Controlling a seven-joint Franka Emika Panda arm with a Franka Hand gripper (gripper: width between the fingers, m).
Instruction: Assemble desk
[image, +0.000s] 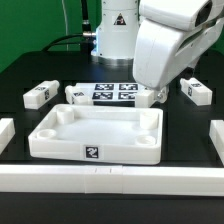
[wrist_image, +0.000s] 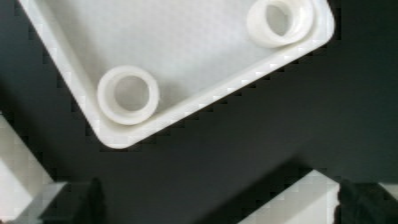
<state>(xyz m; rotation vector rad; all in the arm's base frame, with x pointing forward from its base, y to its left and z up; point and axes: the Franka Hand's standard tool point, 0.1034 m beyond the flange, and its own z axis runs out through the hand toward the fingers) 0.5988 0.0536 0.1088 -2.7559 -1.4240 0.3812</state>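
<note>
Wrist view: gripper (wrist_image: 217, 208) spread wide, empty, hovering near a desk top (wrist_image: 196, 50) corner; two round sockets (wrist_image: 130, 92) there; loose legs (image: 40, 95) lie beside the desk top.

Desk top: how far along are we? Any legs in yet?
Done: nothing fitted; the desk top lies open side up, and the two sockets in the wrist view are empty. In hand: nothing; the claw is open over the table beside a corner of it. Left: the legs, lying loose off the top, all need fitting.

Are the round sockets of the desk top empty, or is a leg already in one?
Empty where visible: both sockets in the wrist view are bare rings.
</note>
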